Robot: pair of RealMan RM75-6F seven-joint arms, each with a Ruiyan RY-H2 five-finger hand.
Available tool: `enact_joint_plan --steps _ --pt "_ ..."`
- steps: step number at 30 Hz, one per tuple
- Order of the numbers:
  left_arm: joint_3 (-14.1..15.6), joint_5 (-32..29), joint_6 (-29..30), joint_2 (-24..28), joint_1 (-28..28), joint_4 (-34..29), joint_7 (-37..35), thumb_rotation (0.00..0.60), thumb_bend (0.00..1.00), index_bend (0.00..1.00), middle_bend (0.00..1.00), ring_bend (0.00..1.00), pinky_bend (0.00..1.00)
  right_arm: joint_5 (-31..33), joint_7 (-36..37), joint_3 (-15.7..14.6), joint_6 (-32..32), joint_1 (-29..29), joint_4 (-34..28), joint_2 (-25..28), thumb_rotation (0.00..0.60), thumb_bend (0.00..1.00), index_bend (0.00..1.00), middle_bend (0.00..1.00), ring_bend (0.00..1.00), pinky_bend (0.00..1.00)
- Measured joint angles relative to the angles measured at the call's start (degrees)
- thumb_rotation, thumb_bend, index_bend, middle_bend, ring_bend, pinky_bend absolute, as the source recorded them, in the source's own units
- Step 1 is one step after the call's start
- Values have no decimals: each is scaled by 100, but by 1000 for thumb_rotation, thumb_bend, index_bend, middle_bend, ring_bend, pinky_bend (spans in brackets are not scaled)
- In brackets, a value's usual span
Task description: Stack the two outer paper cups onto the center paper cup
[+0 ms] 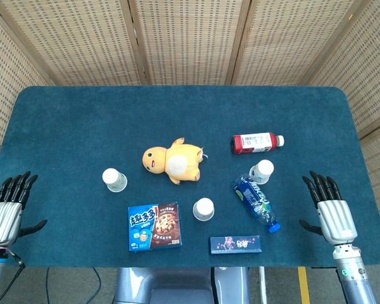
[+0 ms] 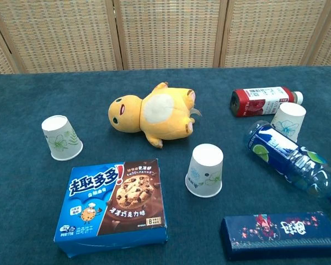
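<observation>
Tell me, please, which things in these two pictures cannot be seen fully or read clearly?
- Both hands: absent from the chest view; in the head view the left hand is cut by the left edge.
- Blue bottle: its cap end is cut by the right edge in the chest view.
- Dark blue box: its right end is cropped there, and its print is too small to read in both views.
- Right cup: partly behind the blue bottle.
</observation>
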Motion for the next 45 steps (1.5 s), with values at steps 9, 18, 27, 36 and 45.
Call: enact_joint_plan --steps 9,18,27,36,45 --pt "29 -21 -11 113 8 -177 94 600 104 0 0 0 0 79 -110 10 -51 1 -57 -2 600 79 0 0 0 0" --pt "32 -5 -28 116 -1 -190 92 600 104 0 0 0 0 70 -83 34 9 -14 -96 1 600 78 0 0 0 0" --pt "23 -92 -103 126 -16 -215 173 600 106 0 0 0 0 114 -95 19 -99 10 -44 -18 600 77 0 0 0 0" --pt "4 -96 -21 161 23 -229 111 600 106 0 0 0 0 129 -163 -105 -422 99 8 -2 600 77 0 0 0 0" --pt "-16 -99 -15 162 20 -209 23 600 106 0 0 0 0 212 -303 -136 -545 130 -26 7 600 73 0 0 0 0"
